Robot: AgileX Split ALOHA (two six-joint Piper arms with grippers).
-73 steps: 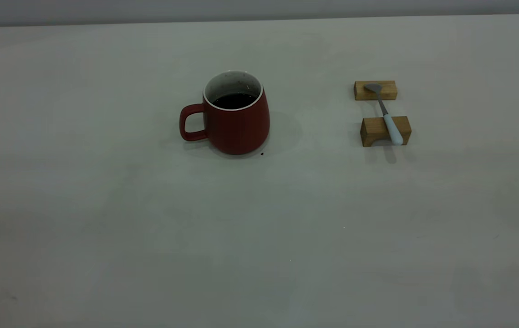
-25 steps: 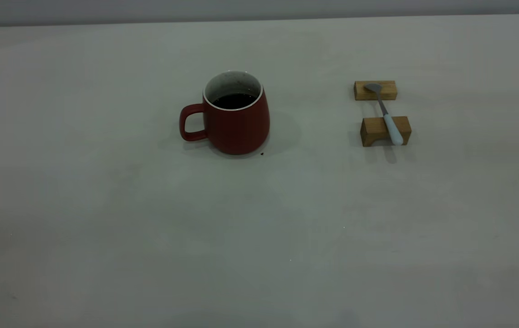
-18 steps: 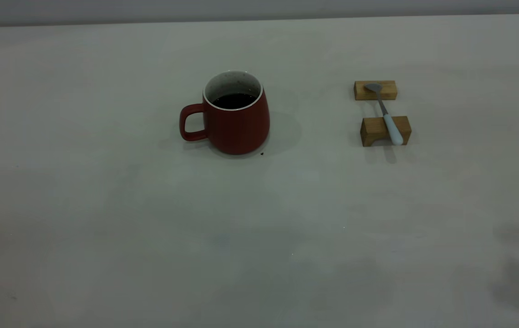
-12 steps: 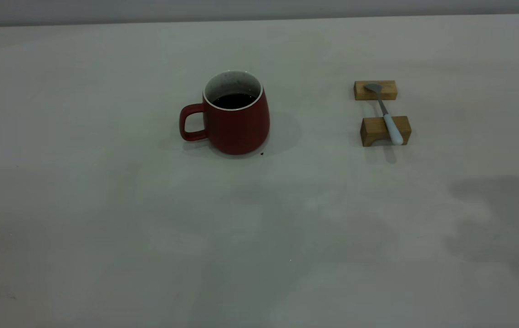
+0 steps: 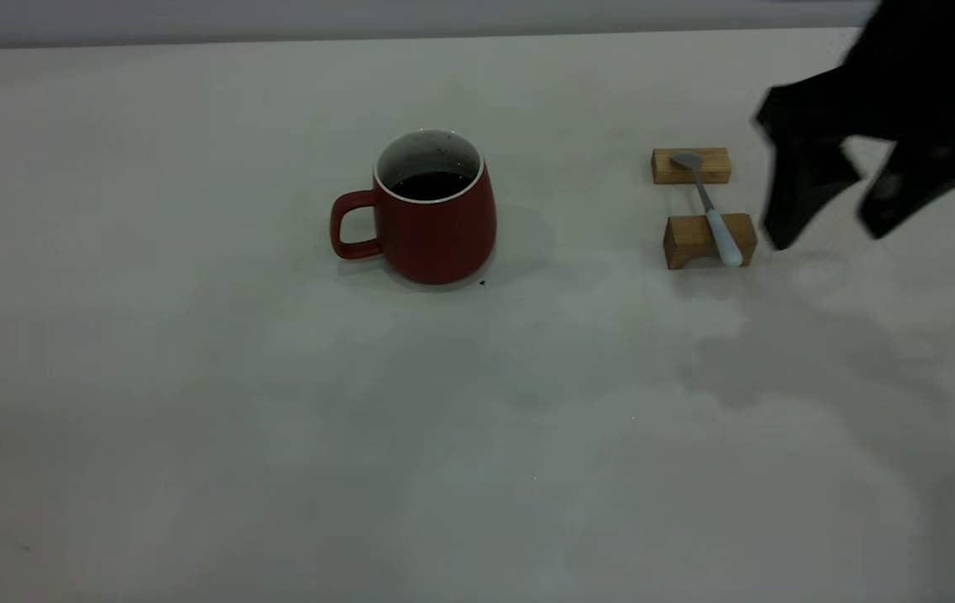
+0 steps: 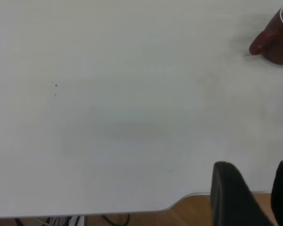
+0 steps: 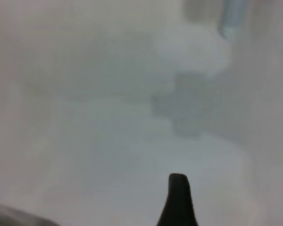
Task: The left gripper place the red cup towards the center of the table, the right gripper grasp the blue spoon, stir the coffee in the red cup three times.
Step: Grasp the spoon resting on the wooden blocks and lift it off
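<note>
**Right gripper closing on spoon, cup not yet handled**

While the cup step looks skipped, the right gripper (image 5: 829,226) is at the spoon's station: just beside the nearer block's outer end, above the table (image 5: 193,419), touching nothing. Jaws spread wide, tips pointing down, one finger (image 5: 800,188) close to the handle end.

Blue spoon (image 5: 716,222) bridges two wooden blocks (image 5: 689,239): metal bowl on the far block, pale handle across the near one, overhanging slightly. My read: the blocks lift it off the tabletop so fingers can get either side of the thin handle. Spoon's long axis runs roughly front-to-back, so the jaws probably need to straddle it crosswise.

Red cup (image 5: 436,218) sits upright, well left of the spoon, handle pointing away from it, coffee (image 5: 431,184) dark inside, well below the rim. It already looks about mid-table. Small dark speck on the table by its base.

Left gripper (image 6: 252,197) is back at the table's edge, far from the cup (image 6: 276,37), fingers apart, holding nothing.

Risk: nudging the near block would roll the spoon off.
</note>
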